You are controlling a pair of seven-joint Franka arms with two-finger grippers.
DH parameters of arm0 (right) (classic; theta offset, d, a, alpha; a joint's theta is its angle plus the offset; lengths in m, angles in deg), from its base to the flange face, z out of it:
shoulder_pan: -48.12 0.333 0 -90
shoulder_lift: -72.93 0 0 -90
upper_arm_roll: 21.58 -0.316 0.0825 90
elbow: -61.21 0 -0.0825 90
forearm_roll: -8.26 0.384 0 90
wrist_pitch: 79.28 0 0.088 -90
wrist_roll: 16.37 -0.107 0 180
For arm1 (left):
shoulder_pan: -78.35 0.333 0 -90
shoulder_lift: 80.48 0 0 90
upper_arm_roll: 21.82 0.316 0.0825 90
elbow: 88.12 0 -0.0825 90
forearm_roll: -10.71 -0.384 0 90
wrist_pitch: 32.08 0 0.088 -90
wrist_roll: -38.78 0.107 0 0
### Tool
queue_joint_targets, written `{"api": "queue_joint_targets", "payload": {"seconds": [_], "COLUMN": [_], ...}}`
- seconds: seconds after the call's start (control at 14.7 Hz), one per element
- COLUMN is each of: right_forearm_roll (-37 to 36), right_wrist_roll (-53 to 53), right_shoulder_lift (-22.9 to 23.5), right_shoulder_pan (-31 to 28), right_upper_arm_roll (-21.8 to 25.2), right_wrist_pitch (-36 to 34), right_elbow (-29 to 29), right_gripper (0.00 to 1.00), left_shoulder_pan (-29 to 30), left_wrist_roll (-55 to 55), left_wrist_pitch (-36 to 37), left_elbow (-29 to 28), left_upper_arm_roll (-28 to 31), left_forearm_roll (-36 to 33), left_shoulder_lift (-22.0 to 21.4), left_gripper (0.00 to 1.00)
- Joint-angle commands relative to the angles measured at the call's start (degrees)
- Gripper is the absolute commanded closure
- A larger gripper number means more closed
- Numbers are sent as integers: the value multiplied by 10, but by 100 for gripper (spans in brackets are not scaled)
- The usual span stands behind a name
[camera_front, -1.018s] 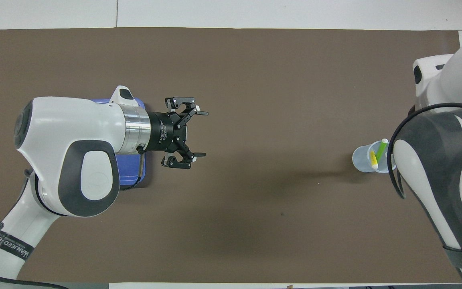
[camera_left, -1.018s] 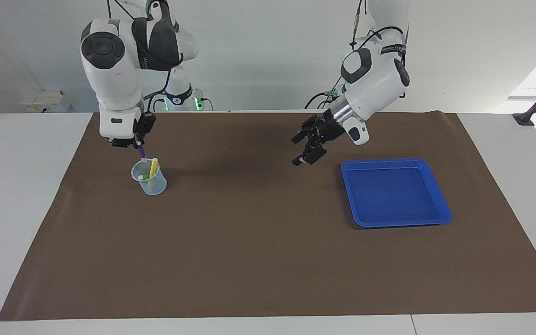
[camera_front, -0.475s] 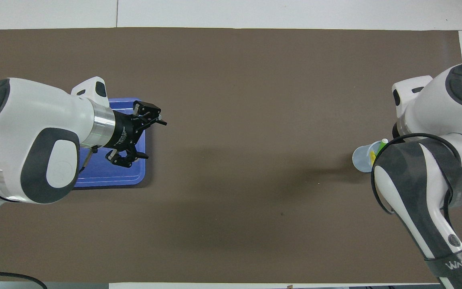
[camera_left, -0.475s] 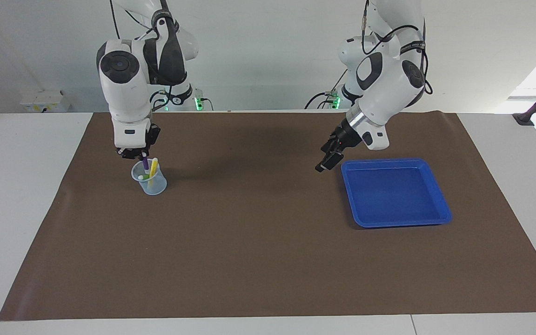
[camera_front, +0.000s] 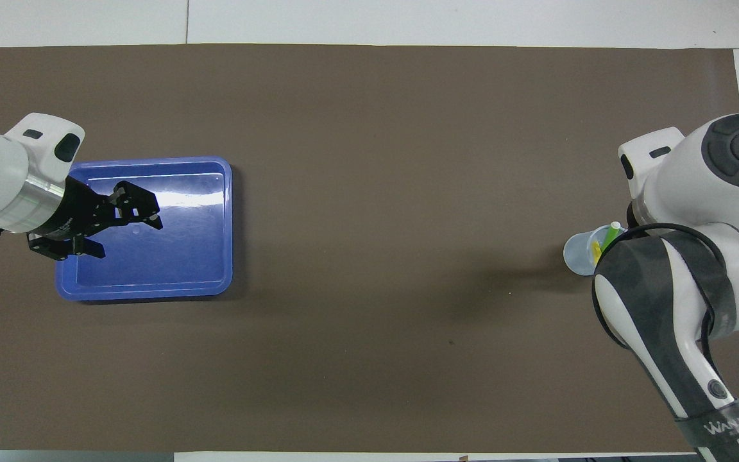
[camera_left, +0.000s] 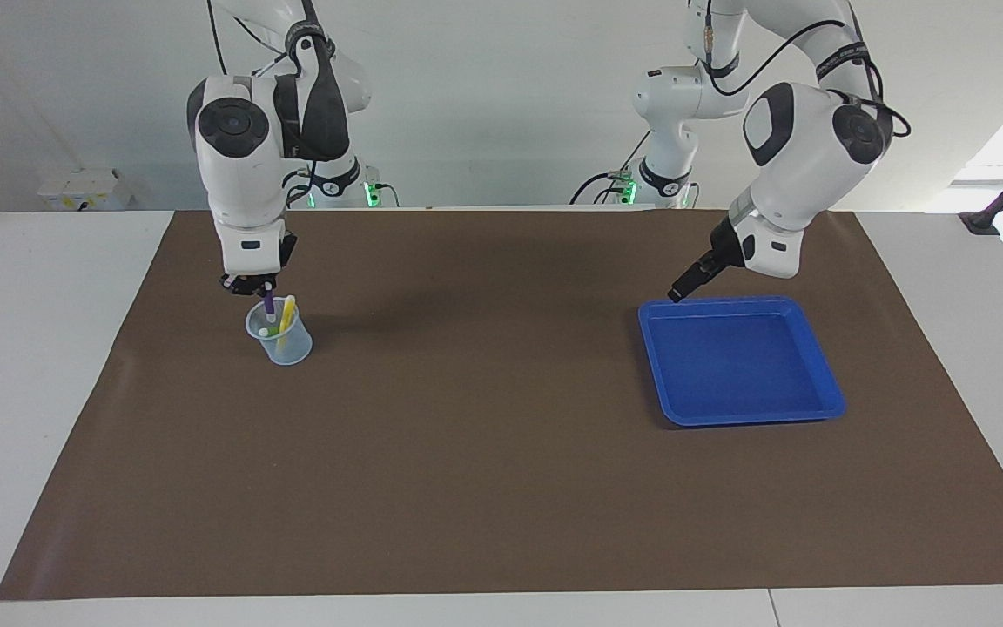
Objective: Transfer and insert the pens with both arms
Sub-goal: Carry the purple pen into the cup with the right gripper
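Brown matting [camera_left: 484, 488] covered most of the white table, bare across the lower half of the facing frame. Higher up, at centre right of that frame, sat an empty blue tray [camera_left: 824, 366]. At centre left stood a clear plastic cup [camera_left: 288, 348], already holding the yellow pen [camera_left: 287, 311] leaning against its rim and, seen best from overhead at the right edge of that frame, the green pen [camera_front: 610, 235] with its pale cap end up. Directly over the cup hung the right gripper [camera_left: 249, 286], its fingertips pinched shut on the upper end of the purple pen [camera_left: 268, 307], which pointed almost straight down with its lower end inside the cup mouth. Insertion of the last pen looked to be the step in hand; the next move probably called for parting the fingers so that the pen dropped in beside the other two, then a straight lift clear of the rim without tipping the light cup. At upper right of the facing frame the left gripper [camera_front: 127, 217] hung over the tray's edge, jaws spread wide and holding nothing, moving sideways. All three pens were short, slim and brightly coloured.
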Motion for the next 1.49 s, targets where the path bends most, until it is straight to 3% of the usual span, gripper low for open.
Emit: {"api": "queue_joint_targets", "payload": {"seconds": [0.0, 0.34, 0.41, 0.48, 0.54, 0.81, 1.09, 1.43], "right_forearm_roll": [-15, -23, -23, -23, -19, 25, 108, 128], "right_wrist_roll": [20, 26, 26, 25, 22, 20, -1, -226], "right_shoulder_lift": [-20, -21, -21, -21, -20, -23, -27, -27], "right_shoulder_pan": [-1, -1, -1, -1, -1, -1, -7, -8], "right_upper_arm_roll": [0, -1, -1, -1, -1, -3, -1, 3], "right_wrist_pitch": [21, 27, 27, 26, 24, -7, -59, -145], "right_elbow": [25, 31, 31, 30, 24, -20, -70, -113], "right_gripper": [100, 100, 67, 19, 0, 0, 0, 0], "left_shoulder_pan": [-28, -30, -36, -35, -32, -40, -40, -40], "left_wrist_roll": [98, 234, 259, 262, 260, 215, 216, 215], "left_wrist_pitch": [82, 143, 137, 132, 123, 67, 103, 101], "left_elbow": [70, 137, 136, 125, 104, 92, 144, 134], "left_upper_arm_roll": [33, 29, 33, 37, 39, 41, 41, 44], "left_forearm_roll": [-29, -79, -87, -85, -85, -84, -85, -81], "left_shoulder_lift": [2, 4, 2, -1, -5, 2, 29, 19], "left_gripper": [0, 0, 0, 0, 0, 0, 0, 0]}}
